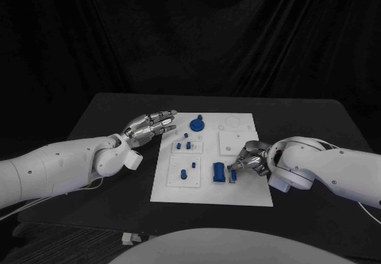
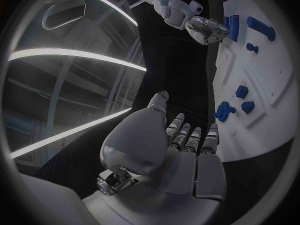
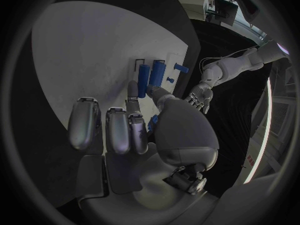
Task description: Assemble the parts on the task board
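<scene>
Right hand [image 1: 248, 160] pinched a small blue part [image 3: 152, 123] over the task board [image 1: 246, 192]. Left hand [image 1: 148, 126] hovered spread, empty. We judged a tilted insertion could jam.

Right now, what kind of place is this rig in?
Probably a robotics lab or test cell. A black table stands before a black curtain backdrop, with a white task board of small blue parts at its middle. The left wrist view shows long ceiling light strips, as in a large indoor hall.

Black table [image 1: 111, 115]; perhaps dark curtain [image 1: 190, 44] behind.
</scene>
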You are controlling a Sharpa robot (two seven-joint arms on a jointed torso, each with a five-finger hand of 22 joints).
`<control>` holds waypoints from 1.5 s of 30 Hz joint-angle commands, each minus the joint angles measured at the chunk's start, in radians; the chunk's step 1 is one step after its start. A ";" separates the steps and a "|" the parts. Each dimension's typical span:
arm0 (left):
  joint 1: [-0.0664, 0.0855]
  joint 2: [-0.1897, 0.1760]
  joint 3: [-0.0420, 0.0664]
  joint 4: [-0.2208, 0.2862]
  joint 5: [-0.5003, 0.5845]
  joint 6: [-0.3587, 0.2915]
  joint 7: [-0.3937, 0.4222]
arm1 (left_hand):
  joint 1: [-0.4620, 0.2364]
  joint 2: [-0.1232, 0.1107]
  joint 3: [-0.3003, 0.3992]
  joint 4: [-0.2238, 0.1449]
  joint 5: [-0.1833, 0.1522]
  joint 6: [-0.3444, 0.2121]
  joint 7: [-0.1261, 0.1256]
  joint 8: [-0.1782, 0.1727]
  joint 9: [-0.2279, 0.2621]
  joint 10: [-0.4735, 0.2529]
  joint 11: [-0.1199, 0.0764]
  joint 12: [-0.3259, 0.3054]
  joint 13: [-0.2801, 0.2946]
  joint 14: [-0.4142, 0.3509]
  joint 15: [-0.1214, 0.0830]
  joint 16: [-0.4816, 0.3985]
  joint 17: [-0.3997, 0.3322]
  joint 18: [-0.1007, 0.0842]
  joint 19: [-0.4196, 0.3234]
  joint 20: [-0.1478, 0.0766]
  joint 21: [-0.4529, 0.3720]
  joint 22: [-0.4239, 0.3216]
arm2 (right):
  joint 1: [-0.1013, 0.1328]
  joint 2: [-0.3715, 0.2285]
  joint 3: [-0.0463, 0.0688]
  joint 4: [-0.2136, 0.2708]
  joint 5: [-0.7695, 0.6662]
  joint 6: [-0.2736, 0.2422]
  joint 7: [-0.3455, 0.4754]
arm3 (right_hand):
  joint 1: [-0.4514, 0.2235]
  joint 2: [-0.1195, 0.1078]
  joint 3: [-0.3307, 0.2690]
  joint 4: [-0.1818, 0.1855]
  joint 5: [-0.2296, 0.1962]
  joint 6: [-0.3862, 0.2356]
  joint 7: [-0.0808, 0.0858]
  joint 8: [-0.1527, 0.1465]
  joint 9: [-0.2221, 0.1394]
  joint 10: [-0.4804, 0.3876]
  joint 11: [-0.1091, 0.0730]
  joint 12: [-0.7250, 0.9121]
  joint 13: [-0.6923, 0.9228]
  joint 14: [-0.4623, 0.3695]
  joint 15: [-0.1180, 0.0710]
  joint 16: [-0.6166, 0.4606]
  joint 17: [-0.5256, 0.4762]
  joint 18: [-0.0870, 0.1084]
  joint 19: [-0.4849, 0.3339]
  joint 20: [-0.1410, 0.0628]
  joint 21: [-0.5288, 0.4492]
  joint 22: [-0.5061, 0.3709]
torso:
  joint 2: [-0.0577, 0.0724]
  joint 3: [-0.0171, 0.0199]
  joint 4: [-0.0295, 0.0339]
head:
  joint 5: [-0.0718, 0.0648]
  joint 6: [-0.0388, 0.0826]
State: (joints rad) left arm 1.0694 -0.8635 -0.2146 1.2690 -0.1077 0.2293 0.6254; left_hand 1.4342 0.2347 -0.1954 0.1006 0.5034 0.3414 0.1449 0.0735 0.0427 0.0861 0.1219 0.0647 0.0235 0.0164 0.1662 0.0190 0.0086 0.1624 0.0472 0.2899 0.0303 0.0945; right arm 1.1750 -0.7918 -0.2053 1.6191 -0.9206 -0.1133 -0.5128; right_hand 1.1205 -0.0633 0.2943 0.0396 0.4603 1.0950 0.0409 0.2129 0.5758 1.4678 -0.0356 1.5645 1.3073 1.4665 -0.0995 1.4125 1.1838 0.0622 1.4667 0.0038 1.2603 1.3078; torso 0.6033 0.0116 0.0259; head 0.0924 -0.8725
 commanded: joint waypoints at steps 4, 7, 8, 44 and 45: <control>-0.001 0.002 0.001 0.002 0.006 0.013 0.011 | 0.003 0.007 0.006 0.000 0.007 0.001 0.006 0.006 0.001 0.004 0.002 0.006 0.001 0.005 0.000 0.005 0.001 0.016 0.004 -0.001 0.005 0.001 | -0.007 -0.010 -0.003 0.018 -0.007 -0.015 -0.015 | -0.007 0.001 0.072 -0.071 0.004 0.003 -0.010 0.005 0.002 0.103 -0.005 0.006 0.263 0.043 -0.003 -0.006 -0.002 0.007 0.014 0.005 -0.006 0.171 | 0.000 0.0003 0.0000 | 0.002 0.000; -0.001 0.002 0.001 0.002 0.006 0.013 0.011 | 0.003 0.007 0.006 0.000 0.007 0.001 0.006 0.006 0.001 0.004 0.002 0.006 0.001 0.005 0.000 0.005 0.001 0.016 0.004 -0.001 0.005 0.001 | -0.008 -0.016 -0.003 0.025 -0.008 -0.026 -0.005 | -0.007 0.001 0.072 -0.071 0.004 0.005 -0.011 0.006 0.003 0.103 -0.006 0.006 0.263 0.043 -0.003 -0.006 -0.001 0.007 0.014 0.004 -0.005 0.172 | 0.001 0.0003 0.0002 | 0.002 0.000; -0.001 0.002 0.001 0.002 0.006 0.013 0.011 | 0.003 0.007 0.006 0.000 0.007 0.001 0.006 0.006 0.001 0.004 0.002 0.006 0.001 0.005 0.000 0.005 0.001 0.016 0.004 -0.001 0.005 0.001 | -0.008 -0.018 -0.003 0.027 -0.008 -0.029 -0.004 | -0.007 0.001 0.071 -0.071 0.005 0.005 -0.011 0.007 0.003 0.103 -0.006 0.006 0.263 0.043 -0.004 -0.006 -0.001 0.007 0.014 0.004 -0.006 0.172 | 0.000 0.0002 0.0000 | 0.002 0.000; -0.002 0.004 0.001 0.000 0.006 0.018 0.007 | 0.003 0.008 0.007 0.000 0.007 0.001 0.007 0.006 0.001 0.004 0.003 0.007 0.001 0.005 0.001 0.005 0.001 0.016 0.004 0.000 0.005 0.001 | -0.017 -0.004 -0.003 0.004 -0.010 -0.013 -0.034 | -0.056 0.010 0.026 -0.024 -0.088 -0.009 -0.010 0.017 0.006 0.103 -0.007 0.006 0.263 0.040 -0.005 -0.014 -0.018 0.009 0.011 0.001 -0.021 0.167 | 0.000 0.0005 -0.0001 | 0.001 0.000; -0.002 0.004 0.001 0.000 0.006 0.019 0.007 | 0.003 0.008 0.007 0.000 0.007 0.001 0.007 0.006 0.001 0.004 0.003 0.007 0.001 0.005 0.001 0.005 0.001 0.016 0.004 0.000 0.005 0.001 | -0.018 -0.003 -0.003 0.004 -0.011 -0.011 -0.035 | -0.057 0.010 0.024 -0.022 -0.091 -0.010 -0.010 0.017 0.006 0.103 -0.007 0.006 0.263 0.040 -0.005 -0.014 -0.019 0.009 0.011 0.001 -0.021 0.167 | 0.001 0.0004 0.0000 | 0.000 0.000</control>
State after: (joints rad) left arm 1.0684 -0.8619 -0.2146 1.2674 -0.1077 0.2343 0.6225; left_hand 1.4341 0.2347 -0.1954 0.1007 0.5073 0.3414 0.1449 0.0735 0.0427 0.0861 0.1218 0.0686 0.0234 0.0164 0.1662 0.0190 0.0083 0.1624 0.0472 0.2899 0.0303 0.0944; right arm 1.1615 -0.7965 -0.2074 1.6232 -0.9251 -0.1331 -0.5232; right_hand 1.0700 -0.0533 0.3198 0.0140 0.3735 1.0916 0.0336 0.2305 0.5828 1.4660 -0.0418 1.5645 1.3078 1.4657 -0.0969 1.4022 1.1659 0.0622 1.4668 0.0038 1.2419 1.3074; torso 0.6036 0.0119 0.0260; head 0.0927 -0.8725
